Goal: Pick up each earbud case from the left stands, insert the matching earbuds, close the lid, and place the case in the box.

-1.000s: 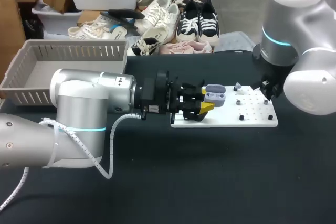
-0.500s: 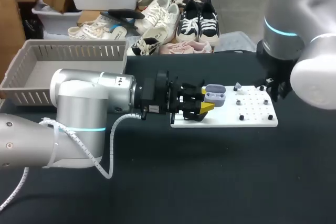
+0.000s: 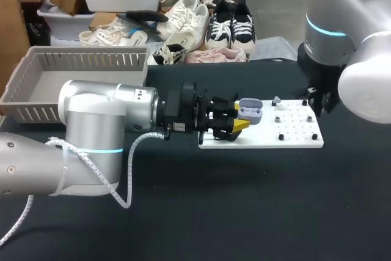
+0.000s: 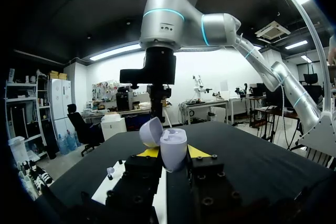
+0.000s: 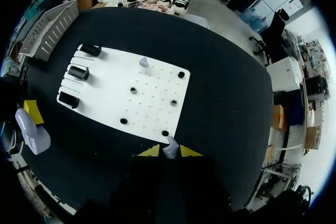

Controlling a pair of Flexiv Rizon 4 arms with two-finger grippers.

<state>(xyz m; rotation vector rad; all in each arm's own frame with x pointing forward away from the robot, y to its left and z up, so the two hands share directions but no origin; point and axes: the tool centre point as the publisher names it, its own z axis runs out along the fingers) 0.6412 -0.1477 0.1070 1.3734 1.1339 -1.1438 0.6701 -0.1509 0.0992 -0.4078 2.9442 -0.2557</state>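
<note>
My left gripper (image 3: 241,120) reaches over the left end of the white board (image 3: 269,142), shut on a lavender earbud case (image 3: 250,110). In the left wrist view the case (image 4: 173,149) stands upright between the yellow fingertips (image 4: 197,151) with its lid (image 4: 150,131) open. My right gripper (image 3: 317,102) hangs above the board's far right corner. The right wrist view shows that gripper (image 5: 169,151) shut on a small lavender earbud (image 5: 170,147). A second earbud (image 5: 143,62) rests on the board (image 5: 105,95), also seen as the earbud (image 3: 277,99) at the board's back edge.
Three black stands (image 5: 79,72) line the board's left end, and small black pegs (image 3: 281,137) dot its right half. A grey slatted basket (image 3: 79,65) sits at the table's back left. Dark tabletop lies bare in front of the board.
My right arm has shifted right and slightly back, drawing its gripper from over the board's right part toward the far right corner. The left arm and case have not moved.
</note>
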